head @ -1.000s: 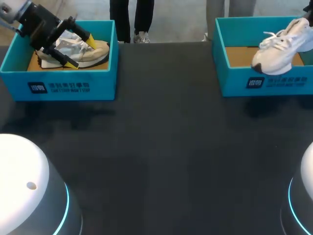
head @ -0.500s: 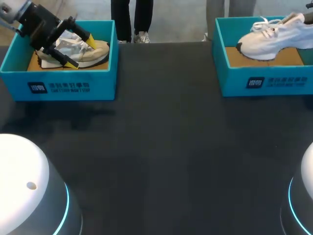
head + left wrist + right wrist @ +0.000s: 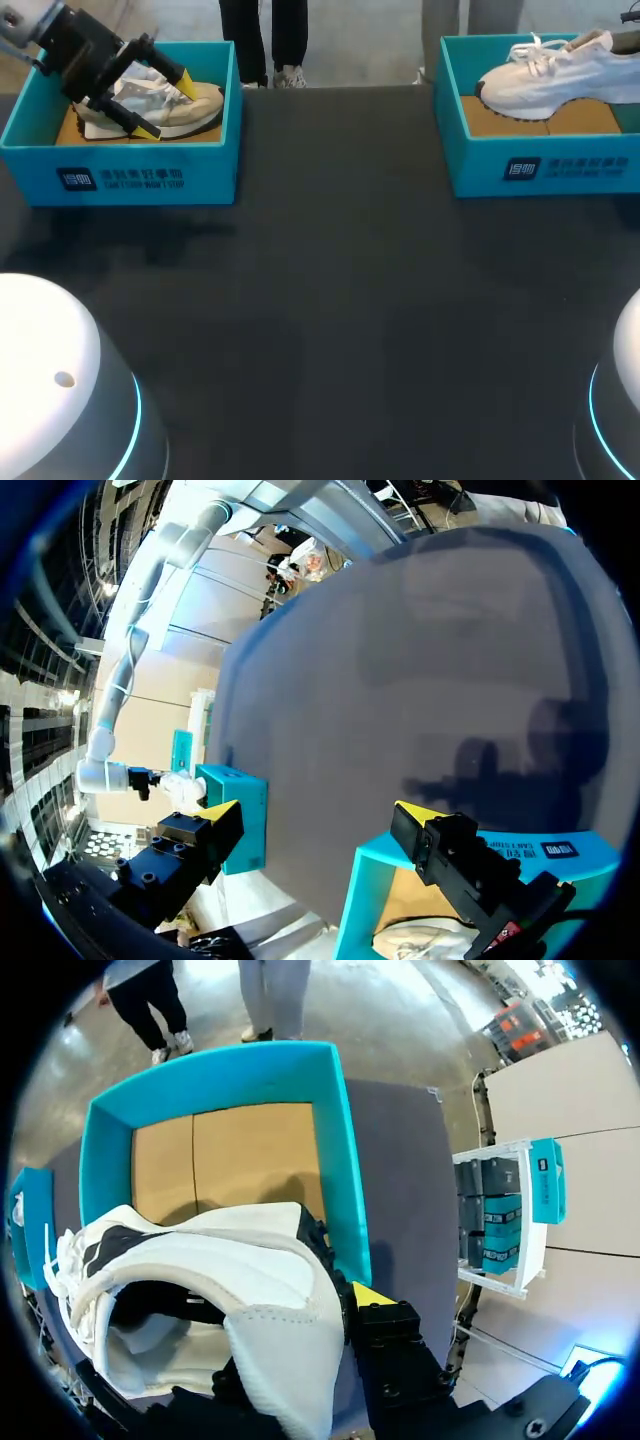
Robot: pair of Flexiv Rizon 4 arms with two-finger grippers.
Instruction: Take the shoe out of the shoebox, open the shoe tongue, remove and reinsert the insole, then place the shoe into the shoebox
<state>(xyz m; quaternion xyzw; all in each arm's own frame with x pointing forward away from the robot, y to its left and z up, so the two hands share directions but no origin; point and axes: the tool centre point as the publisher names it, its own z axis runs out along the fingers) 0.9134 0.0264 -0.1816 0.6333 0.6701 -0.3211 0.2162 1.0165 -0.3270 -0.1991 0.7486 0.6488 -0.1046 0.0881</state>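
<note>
A: Where's the white shoe (image 3: 545, 80)?
B: Clamped by its heel in the right gripper (image 3: 330, 1305), held just over its teal shoebox (image 3: 480, 165).
A: & the left gripper (image 3: 165, 105)?
B: 2 fingers spread apart, nothing btwn them, high above the beige shoe in the other box (image 3: 210, 170).

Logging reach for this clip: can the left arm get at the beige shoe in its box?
Likely yes: the left claw hovers open well above the beige shoe inside the open-topped box, with nothing between them.
</note>
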